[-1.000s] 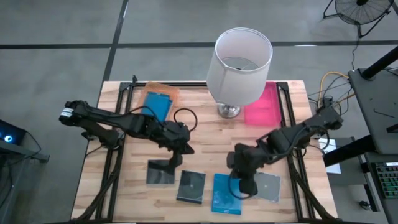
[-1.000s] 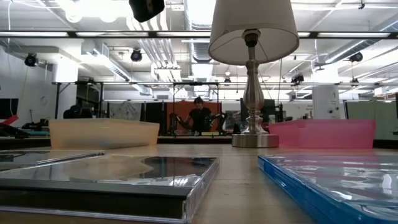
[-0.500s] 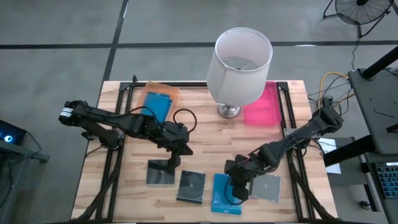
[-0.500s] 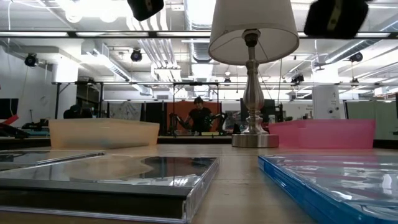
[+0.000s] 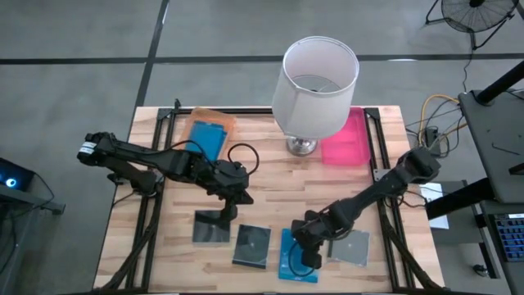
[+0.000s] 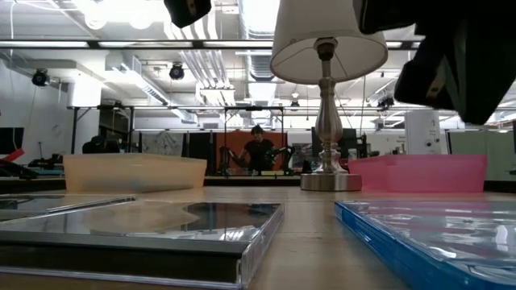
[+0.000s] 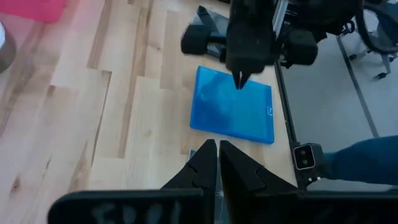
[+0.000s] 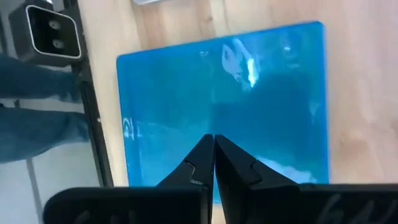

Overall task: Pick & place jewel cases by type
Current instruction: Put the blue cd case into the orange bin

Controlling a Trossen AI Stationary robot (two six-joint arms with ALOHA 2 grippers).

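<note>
high view shows us one blue case (image 5: pixel 207 137) already in the orange tray (image 5: pixel 222 119), while our right gripper (image 5: pixel 304 256), fingers shut and holding nothing, hangs over the other blue case (image 5: pixel 295 256) near three grey cases (image 5: pixel 250 246) we must sort.

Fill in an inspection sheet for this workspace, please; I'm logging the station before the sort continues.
Surface: wooden table, slatted.
Job's things: blue jewel case at front edge; another blue case in orange tray; three dark cases in the front row; pink tray.
Clutter: lamp.
Grippers: right claw shut, above the front blue case; left claw shut, mid-table.
Cables: loop on left arm; yellow wires off table.
Surroundings: fan, grey floor.
</note>
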